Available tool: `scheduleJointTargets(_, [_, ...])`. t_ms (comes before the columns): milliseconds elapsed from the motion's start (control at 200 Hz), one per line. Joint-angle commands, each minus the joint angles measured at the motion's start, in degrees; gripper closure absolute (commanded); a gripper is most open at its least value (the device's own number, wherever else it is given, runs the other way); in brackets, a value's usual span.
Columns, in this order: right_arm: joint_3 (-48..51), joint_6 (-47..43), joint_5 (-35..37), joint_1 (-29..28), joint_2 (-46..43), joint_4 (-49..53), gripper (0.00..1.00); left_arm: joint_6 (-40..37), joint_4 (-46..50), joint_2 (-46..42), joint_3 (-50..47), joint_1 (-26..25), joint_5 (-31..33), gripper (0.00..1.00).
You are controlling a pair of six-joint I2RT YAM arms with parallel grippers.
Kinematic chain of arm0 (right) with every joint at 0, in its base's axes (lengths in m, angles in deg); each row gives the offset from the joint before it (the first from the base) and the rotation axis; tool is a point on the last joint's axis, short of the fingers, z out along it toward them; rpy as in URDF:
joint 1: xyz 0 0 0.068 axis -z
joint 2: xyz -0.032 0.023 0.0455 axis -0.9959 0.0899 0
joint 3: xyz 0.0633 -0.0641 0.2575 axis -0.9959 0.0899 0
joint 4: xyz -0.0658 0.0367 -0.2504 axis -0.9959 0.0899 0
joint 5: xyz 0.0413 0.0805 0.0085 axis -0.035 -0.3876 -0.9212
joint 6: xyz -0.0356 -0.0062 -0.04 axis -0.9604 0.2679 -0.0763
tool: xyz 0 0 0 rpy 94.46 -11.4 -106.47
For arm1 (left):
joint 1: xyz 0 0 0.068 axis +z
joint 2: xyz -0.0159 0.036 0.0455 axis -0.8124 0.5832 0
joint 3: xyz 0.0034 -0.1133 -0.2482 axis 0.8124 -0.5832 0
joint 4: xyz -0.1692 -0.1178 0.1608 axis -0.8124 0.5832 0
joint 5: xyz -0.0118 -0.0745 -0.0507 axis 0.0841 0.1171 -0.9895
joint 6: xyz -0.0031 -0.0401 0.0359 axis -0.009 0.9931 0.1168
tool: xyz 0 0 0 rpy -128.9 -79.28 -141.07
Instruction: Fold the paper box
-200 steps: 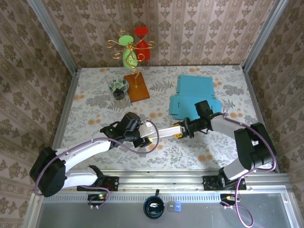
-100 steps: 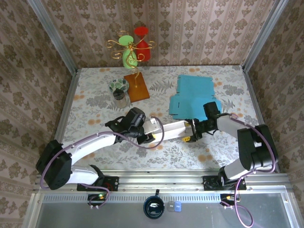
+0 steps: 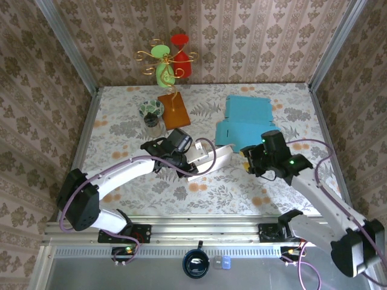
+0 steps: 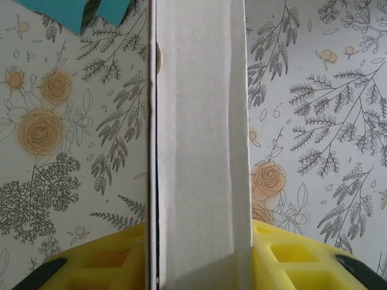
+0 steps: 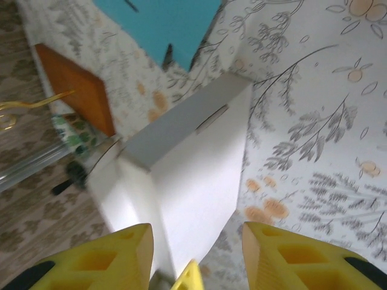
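The left arm has shifted only slightly over the floral-print tabletop (image 3: 115,130), and the right arm has drawn back. The left hand (image 4: 199,257) is clamped on the white paper box (image 3: 213,158), a flat, matte cardboard slab held on edge between yellow fingers (image 4: 103,263). The box slants over the tabletop's middle. The right hand (image 5: 196,232) is part open, clear of the box's right end. Beyond lies a flat teal cardboard sheet (image 3: 248,115).

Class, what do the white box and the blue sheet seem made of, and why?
The white box looks like thin matte card: sharp creases, a cut slot. The blue sheet is probably card too: flat, matte, with cut flaps.
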Motion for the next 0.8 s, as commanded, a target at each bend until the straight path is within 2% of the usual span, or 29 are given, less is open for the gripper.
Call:
scheduleJointTargets(0, [-1.38,-1.30,6.62,-4.28,3.93,-6.33,0.56,0.72,3.53,1.23,1.59,-0.35,0.15,0.62])
scheduleJointTargets(160, [-6.73,-4.36,6.93,-7.76,10.24,-7.99,0.56,0.49,3.47,1.93,2.01,-0.18,0.79,0.62])
scheduleJointTargets(370, [-7.75,-4.24,6.30,-9.20,14.30,-9.86,0.58,1.22,2.11,1.64,0.98,0.41,-0.29,0.62])
scheduleJointTargets(605, [-8.04,-3.84,4.36,-9.24,17.65,-5.88,0.72,1.94,1.45,0.99,0.21,0.62,-0.32,0.62])
scheduleJointTargets(795, [-8.76,-3.40,3.64,-9.29,18.76,-2.37,0.76,1.71,1.36,0.74,0.43,0.69,-0.43,0.61])
